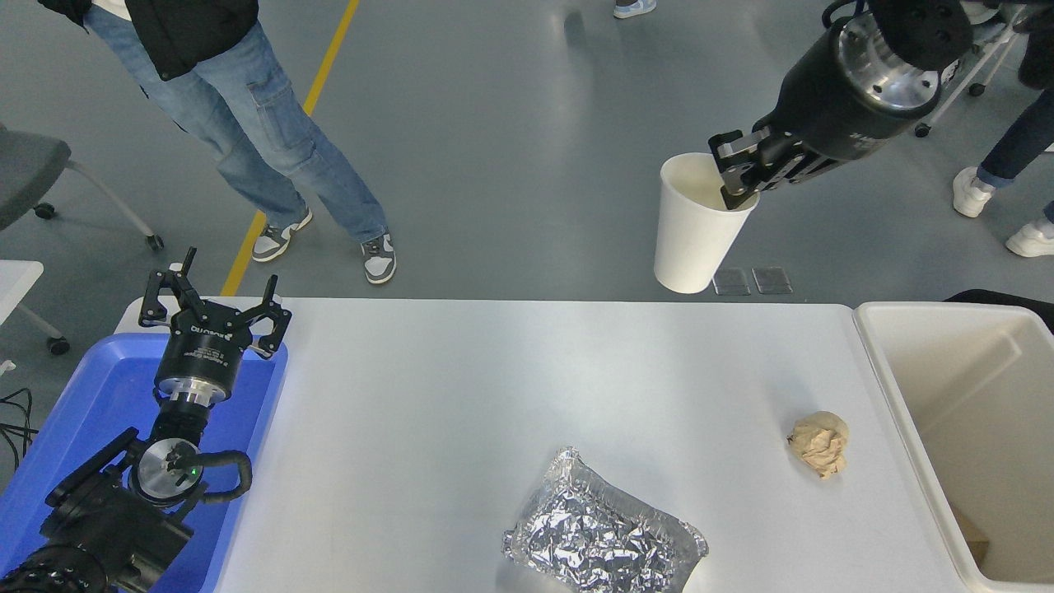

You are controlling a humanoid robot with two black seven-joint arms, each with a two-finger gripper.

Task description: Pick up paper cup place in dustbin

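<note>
My right gripper (735, 175) is shut on the rim of the white paper cup (692, 235), one finger inside it and one outside. It holds the cup upright, high in the air above the table's far edge. The cream-white dustbin (893, 395) stands at the table's right end, below and to the right of the cup. My left gripper (214, 309) is open and parked over the blue tray at the lower left.
A crumpled brown paper ball (819, 443) lies near the bin's left wall. A crumpled foil bag (603, 535) lies at the front middle. A blue plastic tray (74, 420) sits at the left end. A person in jeans (272, 140) stands at the far left.
</note>
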